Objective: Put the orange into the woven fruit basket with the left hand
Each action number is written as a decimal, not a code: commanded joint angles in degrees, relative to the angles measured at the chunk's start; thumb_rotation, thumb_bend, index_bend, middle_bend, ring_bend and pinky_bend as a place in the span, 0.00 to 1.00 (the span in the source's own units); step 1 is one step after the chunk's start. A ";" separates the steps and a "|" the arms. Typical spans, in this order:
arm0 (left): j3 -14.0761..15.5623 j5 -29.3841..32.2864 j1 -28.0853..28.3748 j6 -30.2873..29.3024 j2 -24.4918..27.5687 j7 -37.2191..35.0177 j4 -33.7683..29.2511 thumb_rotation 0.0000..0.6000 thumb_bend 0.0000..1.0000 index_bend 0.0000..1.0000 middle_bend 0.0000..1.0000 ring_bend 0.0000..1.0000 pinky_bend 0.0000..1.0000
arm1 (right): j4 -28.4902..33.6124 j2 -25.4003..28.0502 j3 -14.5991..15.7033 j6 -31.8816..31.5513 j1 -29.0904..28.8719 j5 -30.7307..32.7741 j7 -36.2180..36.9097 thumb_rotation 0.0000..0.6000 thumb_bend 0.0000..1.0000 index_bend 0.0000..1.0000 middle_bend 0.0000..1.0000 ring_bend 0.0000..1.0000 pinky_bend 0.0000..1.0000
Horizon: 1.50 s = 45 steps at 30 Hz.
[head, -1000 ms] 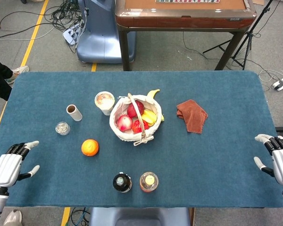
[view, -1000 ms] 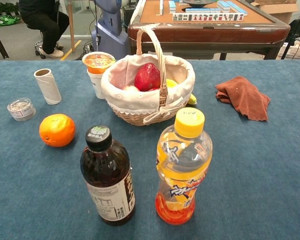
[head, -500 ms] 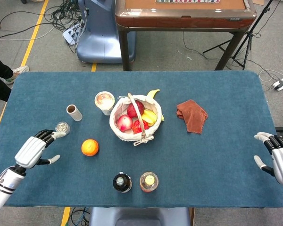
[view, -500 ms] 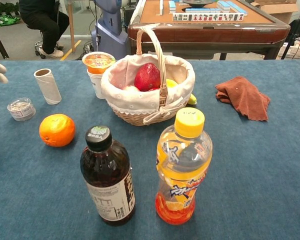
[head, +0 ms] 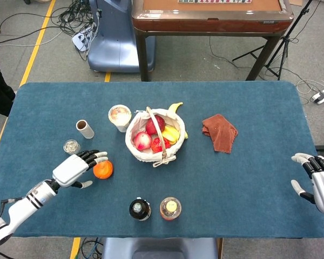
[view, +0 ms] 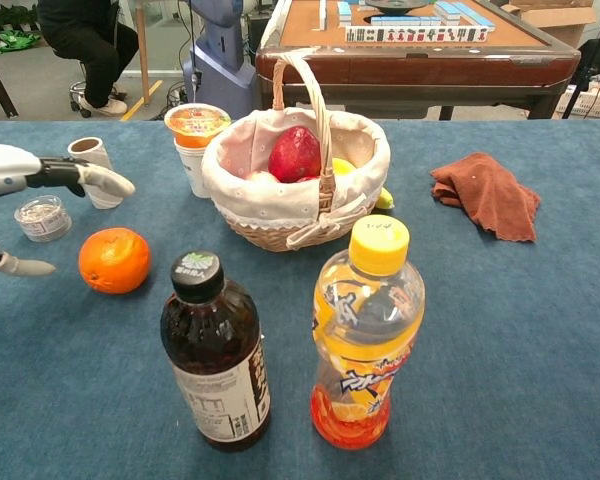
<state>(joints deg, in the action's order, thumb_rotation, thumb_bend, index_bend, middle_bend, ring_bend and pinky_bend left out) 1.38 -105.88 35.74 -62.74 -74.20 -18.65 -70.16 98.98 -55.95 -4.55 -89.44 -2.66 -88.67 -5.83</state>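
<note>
The orange (head: 103, 169) (view: 113, 260) lies on the blue table, left of the woven fruit basket (head: 135, 145) (view: 280, 215), which holds apples and bananas. My left hand (head: 77, 168) (view: 20, 175) hovers just left of the orange, fingers spread and reaching over its top, holding nothing. Whether the fingertips touch the fruit I cannot tell. My right hand (head: 318, 183) stays open at the table's right edge, far from everything.
A paper roll (head: 85, 128), a small glass jar (head: 71, 146) and a lidded cup (head: 119, 116) stand left of the basket. A dark bottle (head: 140, 209) and an orange-drink bottle (head: 170, 208) stand at the front edge. A brown cloth (head: 220, 132) lies to the right.
My left hand has travelled right from the table's left edge to the orange, its fingers now reaching over the fruit. The right hand and all objects stayed put.
</note>
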 commanded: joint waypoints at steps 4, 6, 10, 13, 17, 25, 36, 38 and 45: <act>-0.11 2.84 3.37 5.26 -2.21 4.60 -1.70 1.00 0.25 0.18 0.10 0.09 0.18 | -0.77 0.05 0.03 -0.22 0.30 0.30 0.92 1.00 0.21 0.32 0.31 0.29 0.36; -0.10 3.50 3.94 6.30 -2.69 6.35 -1.87 1.00 0.25 0.18 0.10 0.09 0.18 | -1.01 0.13 0.06 -0.28 0.43 0.42 1.21 1.00 0.21 0.32 0.31 0.29 0.36; 0.13 4.72 4.70 7.90 -3.47 8.70 -2.08 1.00 0.25 0.18 0.10 0.09 0.18 | -1.52 0.08 0.08 -0.35 0.63 0.69 1.83 1.00 0.21 0.32 0.31 0.29 0.36; 0.20 5.65 5.21 8.86 -4.70 10.69 -1.08 1.00 0.25 0.18 0.10 0.10 0.19 | -2.04 -0.15 0.14 -0.26 0.73 0.88 2.32 1.00 0.21 0.32 0.31 0.29 0.36; 0.30 7.12 5.82 10.46 -6.00 12.35 0.06 1.00 0.25 0.19 0.10 0.12 0.24 | -2.69 -0.49 0.36 0.19 0.73 1.00 2.91 1.00 0.21 0.32 0.31 0.29 0.36; -0.35 9.31 5.60 8.53 -8.27 11.59 2.86 1.00 0.25 0.38 0.37 0.41 0.54 | -3.51 -0.71 0.31 0.04 0.83 1.01 3.75 1.00 0.21 0.32 0.31 0.29 0.36; -5.22 11.80 3.42 -4.04 -7.89 1.66 1.93 1.00 0.25 0.46 0.45 0.48 0.61 | -4.47 -1.25 0.34 0.32 0.90 1.33 4.51 1.00 0.21 0.32 0.31 0.29 0.36; -6.71 12.64 3.28 -6.11 -8.31 -0.72 1.09 1.00 0.25 0.45 0.45 0.48 0.61 | -4.48 -1.43 0.39 0.75 0.73 1.44 4.36 1.00 0.21 0.32 0.31 0.29 0.36; -9.99 15.29 5.39 -5.75 -9.81 -3.06 -1.41 1.00 0.25 0.44 0.45 0.46 0.61 | -4.35 -1.97 0.33 1.87 0.01 1.46 3.76 1.00 0.21 0.32 0.31 0.29 0.36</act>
<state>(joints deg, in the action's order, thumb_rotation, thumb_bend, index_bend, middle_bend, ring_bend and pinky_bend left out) -8.19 -91.07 40.63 -69.01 -83.62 -21.92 -71.15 94.62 -57.91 -4.21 -87.58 -2.65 -87.21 -2.07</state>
